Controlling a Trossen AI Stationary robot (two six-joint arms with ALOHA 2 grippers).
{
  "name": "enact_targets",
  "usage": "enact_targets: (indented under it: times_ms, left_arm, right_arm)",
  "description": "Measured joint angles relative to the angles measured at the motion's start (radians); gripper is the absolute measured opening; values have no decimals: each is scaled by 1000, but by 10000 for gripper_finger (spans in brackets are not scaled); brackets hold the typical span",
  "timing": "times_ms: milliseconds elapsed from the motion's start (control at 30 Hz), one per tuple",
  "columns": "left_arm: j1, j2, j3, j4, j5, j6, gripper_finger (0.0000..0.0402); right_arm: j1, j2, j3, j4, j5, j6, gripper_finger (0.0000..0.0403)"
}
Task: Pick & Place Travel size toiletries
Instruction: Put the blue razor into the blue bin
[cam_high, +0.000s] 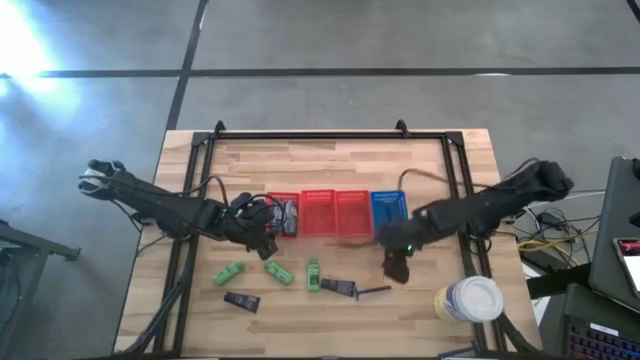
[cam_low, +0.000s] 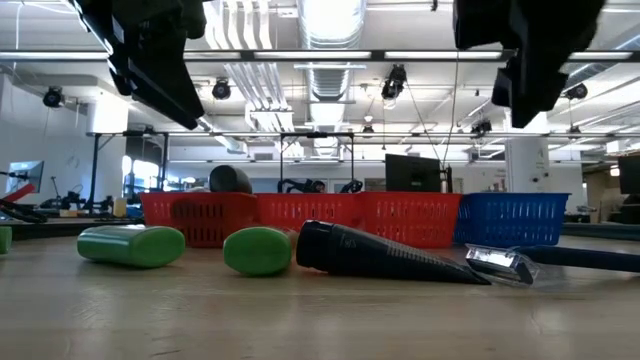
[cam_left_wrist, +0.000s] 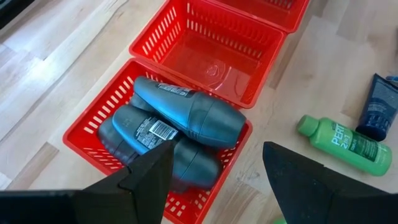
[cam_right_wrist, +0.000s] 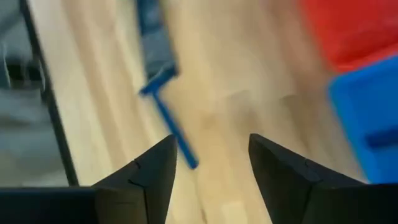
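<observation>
My left gripper hangs open over the leftmost red basket, where grey rounded containers lie piled on the basket floor. My right gripper is open above bare table near the blue basket, with a thin blue razor lying on the table just beyond its fingers. Green bottles and dark tubes lie flat on the table's near half. In the left wrist view a green bottle and a dark tube show.
Three red baskets and the blue one stand in a row across the table's middle; the second red basket holds nothing. A big white-lidded yellow jar stands at the near right corner. A black frame runs round the table's edges.
</observation>
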Motion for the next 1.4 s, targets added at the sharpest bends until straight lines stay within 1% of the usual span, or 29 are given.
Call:
enact_targets:
  times_ms: [167, 333, 433, 533, 767, 900, 1033, 1200, 1300, 1400]
  left_arm:
    - [0, 0, 0, 7, -3, -1, 252]
    - [0, 0, 0, 8, -3, -2, 252]
    - [0, 0, 0, 8, -3, -3, 252]
    - [0, 0, 0, 8, -4, -10, 252]
    - [0, 0, 0, 9, -4, -16, 252]
    - [0, 0, -2, 8, -6, -16, 252]
    - [0, 0, -2, 8, -7, -15, 252]
    - [0, 0, -6, 7, -7, -11, 252]
    - [0, 0, -6, 7, -7, -4, 252]
    - [0, 0, -6, 7, -7, 3, 252]
  right_arm:
    - [74, 190, 87, -16, -22, -71, 175]
    - [121, 359, 201, -57, -28, -254, 169]
    - [138, 434, 255, -61, -28, -340, 171]
    - [145, 491, 286, -58, -28, -391, 177]
    - [146, 518, 265, 32, -22, -414, 190]
    - [149, 538, 255, 51, -13, -401, 181]
    - [156, 572, 255, 62, 2, -405, 162]
    - [157, 579, 255, 69, 10, -385, 130]
    - [157, 573, 251, 67, 16, -370, 103]
    - [158, 565, 250, 58, 13, -341, 68]
